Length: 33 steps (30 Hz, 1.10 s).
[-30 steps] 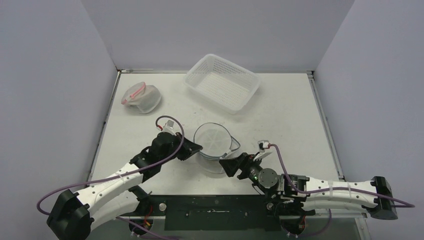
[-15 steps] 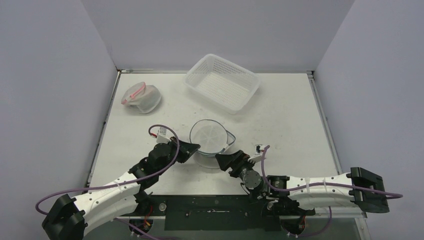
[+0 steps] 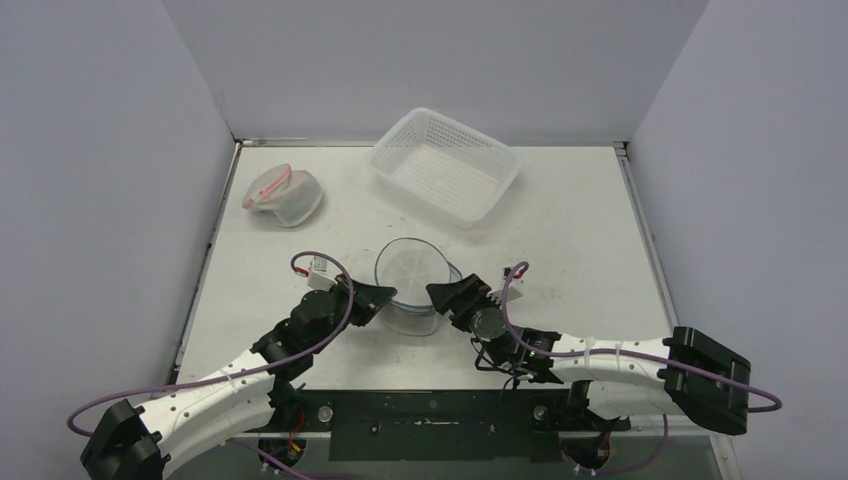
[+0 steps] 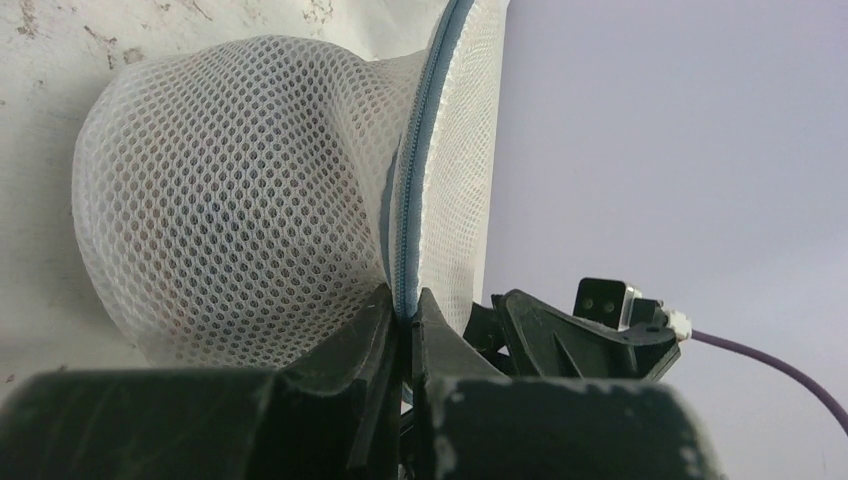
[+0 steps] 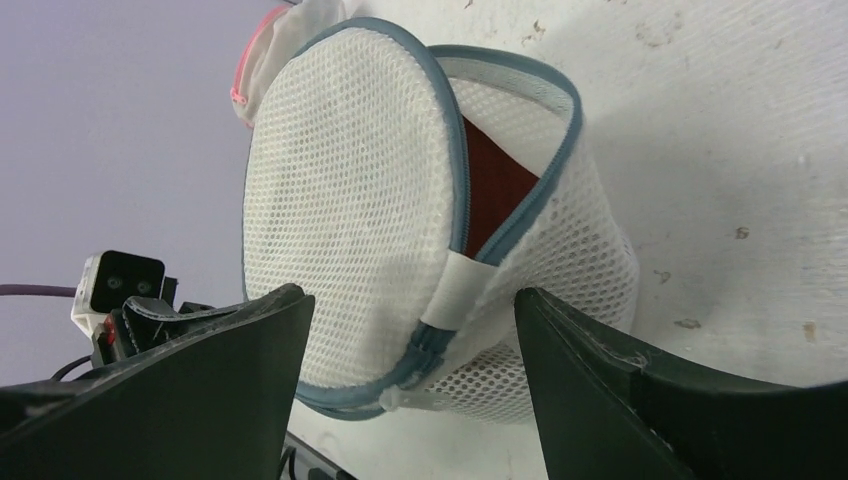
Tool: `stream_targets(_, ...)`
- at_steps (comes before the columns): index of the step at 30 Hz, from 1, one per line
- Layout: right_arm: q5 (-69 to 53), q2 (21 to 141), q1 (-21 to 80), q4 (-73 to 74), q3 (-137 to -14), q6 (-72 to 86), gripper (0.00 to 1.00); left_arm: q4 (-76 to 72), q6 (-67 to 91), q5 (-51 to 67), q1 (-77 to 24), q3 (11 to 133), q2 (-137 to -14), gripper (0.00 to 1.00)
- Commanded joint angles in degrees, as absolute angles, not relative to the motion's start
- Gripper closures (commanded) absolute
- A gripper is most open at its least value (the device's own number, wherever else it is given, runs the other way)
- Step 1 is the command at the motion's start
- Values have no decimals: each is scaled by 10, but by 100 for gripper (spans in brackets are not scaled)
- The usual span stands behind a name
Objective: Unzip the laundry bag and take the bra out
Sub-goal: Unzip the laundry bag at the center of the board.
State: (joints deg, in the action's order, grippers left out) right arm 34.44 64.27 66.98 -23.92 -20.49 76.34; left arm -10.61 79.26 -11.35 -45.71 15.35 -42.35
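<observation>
left tool (image 4: 405, 325): pinched shut on the laundry bag (image 4: 240, 200) at its blue zip edge (image 4: 405, 200) | bag: mid bench (image 3: 580, 230) between both tools, zip part open, red bra (image 5: 495, 185) peeking out | right tool (image 5: 405, 310): wide apart, just beside the bag, holding nothing | risk: the thin edge may slip from the left pinch, the bag slides, and the right tool grabs mesh, not bra

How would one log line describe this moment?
left gripper: shut on bag | right gripper: open, facing bag | zipper: partly open | bra: inside bag

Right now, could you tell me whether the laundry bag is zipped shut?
Partly open: on the laundry bag, the zipper gapes, showing red fabric inside.
</observation>
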Motion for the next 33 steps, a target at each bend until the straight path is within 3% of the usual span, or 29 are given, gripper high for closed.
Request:
stream_targets(1, 258, 679, 645, -305, -238, 764, 25, -136, 784, -98, -460, 153, -425, 100)
stream_targets(3, 247, 692, 641, -322, -236, 764, 29, -136, 784, -96, -460, 149, -422, 100)
stream_targets(6, 215, 715, 629, -334, -242, 766, 41, -137, 782, -94, -459, 144, -419, 100)
stream_targets(10, 199, 723, 625, -338, -244, 753, 76, -133, 779, -84, -460, 141, -424, 99)
stream_targets(12, 196, 708, 623, -304, -250, 723, 92, -90, 769, -86, -459, 155, -417, 75)
stream_targets(14, 171, 687, 611, -249, -269, 661, 95, -24, 747, -93, -457, 176, -398, 45)
stream_targets(16, 123, 676, 591, -152, -322, 572, 95, 68, 724, -103, -453, 204, -371, 21)
stream_targets(19, 80, 673, 583, -26, -408, 430, 95, 184, 679, -119, -442, 249, -326, 0)
stream_targets(24, -33, 690, 567, 43, -509, 287, 95, 284, 604, -144, -424, 309, -259, 4)
stream_targets(29, -164, 746, 563, 18, -573, 258, 95, 356, 568, -202, -422, 360, -208, 4)
stream_targets(33, -217, 768, 543, -23, -554, 263, 95, 376, 559, -224, -422, 368, -173, 4)
